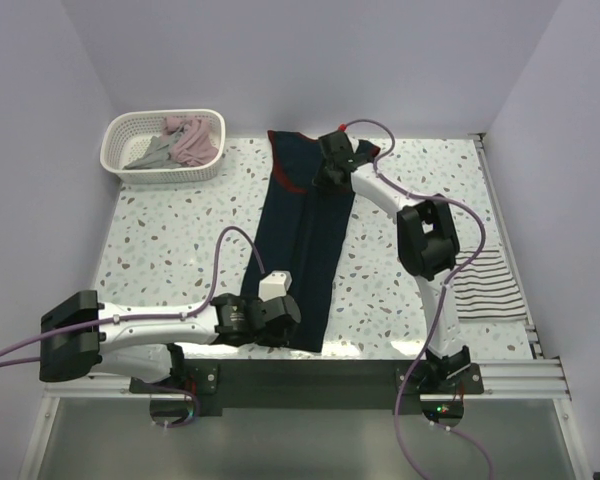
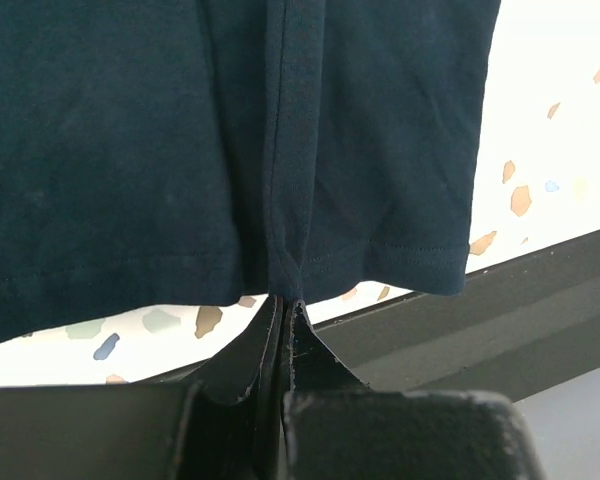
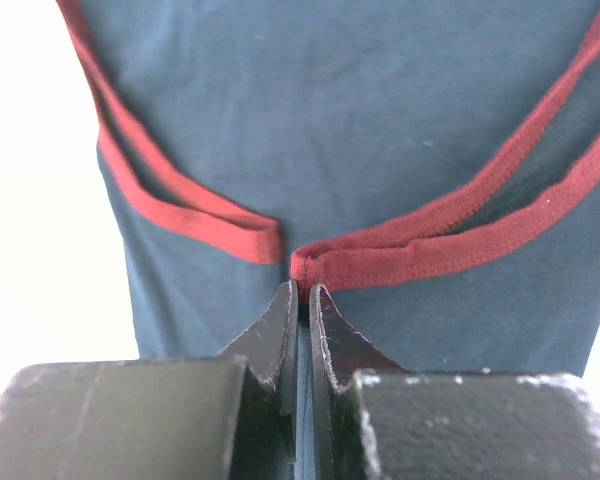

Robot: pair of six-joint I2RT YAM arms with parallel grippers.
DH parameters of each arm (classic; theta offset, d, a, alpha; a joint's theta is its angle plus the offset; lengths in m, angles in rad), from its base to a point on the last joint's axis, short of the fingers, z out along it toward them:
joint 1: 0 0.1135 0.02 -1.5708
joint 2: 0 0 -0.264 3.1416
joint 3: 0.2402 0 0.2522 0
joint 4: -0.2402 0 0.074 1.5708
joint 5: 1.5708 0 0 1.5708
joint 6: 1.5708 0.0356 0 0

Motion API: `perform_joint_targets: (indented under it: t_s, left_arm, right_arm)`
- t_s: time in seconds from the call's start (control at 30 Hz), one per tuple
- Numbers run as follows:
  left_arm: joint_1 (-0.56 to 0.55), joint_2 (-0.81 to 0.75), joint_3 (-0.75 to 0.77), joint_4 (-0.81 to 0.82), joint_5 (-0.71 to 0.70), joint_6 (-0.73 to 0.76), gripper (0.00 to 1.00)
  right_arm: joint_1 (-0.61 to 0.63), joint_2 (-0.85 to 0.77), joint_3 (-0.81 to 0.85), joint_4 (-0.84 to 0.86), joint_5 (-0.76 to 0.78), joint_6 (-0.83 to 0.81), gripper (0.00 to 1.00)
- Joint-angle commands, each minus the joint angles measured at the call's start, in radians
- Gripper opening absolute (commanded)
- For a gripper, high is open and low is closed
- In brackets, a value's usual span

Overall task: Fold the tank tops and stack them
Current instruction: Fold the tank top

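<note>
- Left wrist view: the left fingers (image 2: 283,303) are shut on the bottom hem (image 2: 380,265) of the navy tank top (image 2: 130,150), pinching it at a lengthwise crease.
- In the right wrist view, the right fingers (image 3: 300,292) are clamped on the red trim (image 3: 400,255) where the two bands meet.
- The top lies stretched lengthwise across the middle of the tabletop (image 1: 170,230), from near its front edge to near its far edge.
- We judge the step in hand to be a lengthwise fold. Both ends should move sideways together and at equal height, with the cloth taut so the crease runs straight.
- We would lay it down before letting go, and check that the edges line up.
- A folded striped tank top (image 1: 490,285) waits by the right edge, the likely stacking spot.
- The basket (image 1: 165,172) at the far-left corner holds a pinkish top (image 1: 190,140) and a grey top (image 1: 152,152).
</note>
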Motion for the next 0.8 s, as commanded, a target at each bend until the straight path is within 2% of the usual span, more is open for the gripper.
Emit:
perform_joint_targets:
  t_s: [0.0, 0.43, 0.5, 0.53, 0.57, 0.63, 0.73, 0.77]
  left_arm:
    - [0.002, -0.020, -0.015, -0.016, 0.013, -0.018, 0.00]
    - [0.002, -0.027, -0.016, -0.013, 0.025, -0.004, 0.00]
    - [0.000, -0.028, -0.004, -0.019, 0.028, 0.007, 0.00]
    - [0.002, -0.030, 0.002, -0.022, 0.027, 0.008, 0.06]
    - [0.002, -0.034, 0.005, -0.031, 0.027, 0.011, 0.12]
    - [0.002, -0.046, 0.019, -0.039, 0.022, 0.016, 0.25]
    - [0.003, -0.073, 0.048, -0.064, 0.008, 0.025, 0.39]
    - [0.005, -0.085, 0.060, -0.085, -0.001, 0.027, 0.41]
  right_arm:
    - [0.006, 0.034, 0.074, 0.027, 0.038, 0.016, 0.00]
    - [0.036, 0.112, 0.154, -0.027, 0.052, -0.002, 0.00]
    - [0.038, 0.111, 0.162, -0.032, 0.052, -0.012, 0.11]
    - [0.038, 0.102, 0.158, -0.032, 0.050, -0.013, 0.17]
    - [0.038, 0.096, 0.157, -0.027, 0.050, -0.022, 0.27]
    - [0.038, 0.079, 0.155, -0.026, 0.047, -0.031, 0.35]
    - [0.038, 0.048, 0.166, -0.027, 0.041, -0.053, 0.52]
    - [0.038, 0.036, 0.178, -0.030, 0.041, -0.062, 0.58]
